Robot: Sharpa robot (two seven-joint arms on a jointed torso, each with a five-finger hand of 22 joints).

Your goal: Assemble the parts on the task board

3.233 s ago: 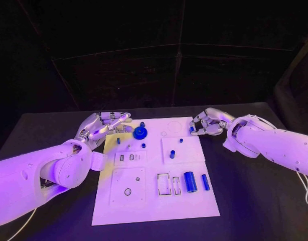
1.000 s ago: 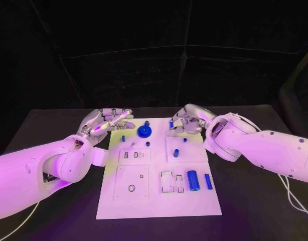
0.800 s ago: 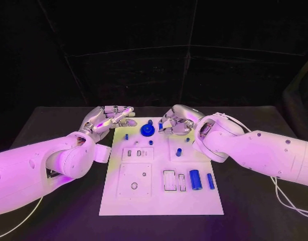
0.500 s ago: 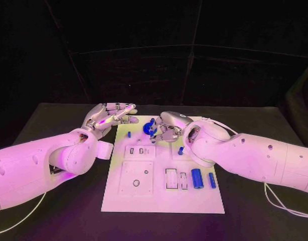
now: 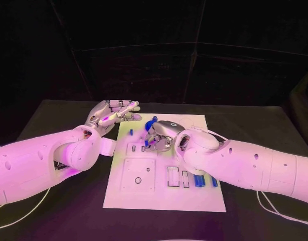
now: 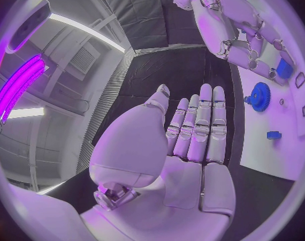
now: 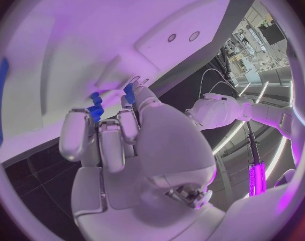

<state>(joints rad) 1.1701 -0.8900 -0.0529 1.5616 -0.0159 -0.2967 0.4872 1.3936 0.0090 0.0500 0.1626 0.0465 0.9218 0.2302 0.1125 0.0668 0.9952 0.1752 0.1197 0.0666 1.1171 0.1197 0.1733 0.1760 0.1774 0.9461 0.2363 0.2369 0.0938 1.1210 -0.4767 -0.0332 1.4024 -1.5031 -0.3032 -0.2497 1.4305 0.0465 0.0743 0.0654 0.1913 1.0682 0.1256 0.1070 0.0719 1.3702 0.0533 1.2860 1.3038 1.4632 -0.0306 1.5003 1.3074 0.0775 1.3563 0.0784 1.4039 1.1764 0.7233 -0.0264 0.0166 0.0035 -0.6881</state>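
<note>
your left hand hovers flat with fingers straight and apart, holding nothing, just off the far left corner of the task board on the black tabletop. the blue gear sits on the board's far end. your right hand is beside the gear, fingers curled down at a small blue block; you cannot tell whether it grips it.

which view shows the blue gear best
The left wrist view: the blue gear lies unobstructed on the task board, teeth visible. In the head view the right hand mostly covers it. The right wrist view doesn't clearly show it.
</note>
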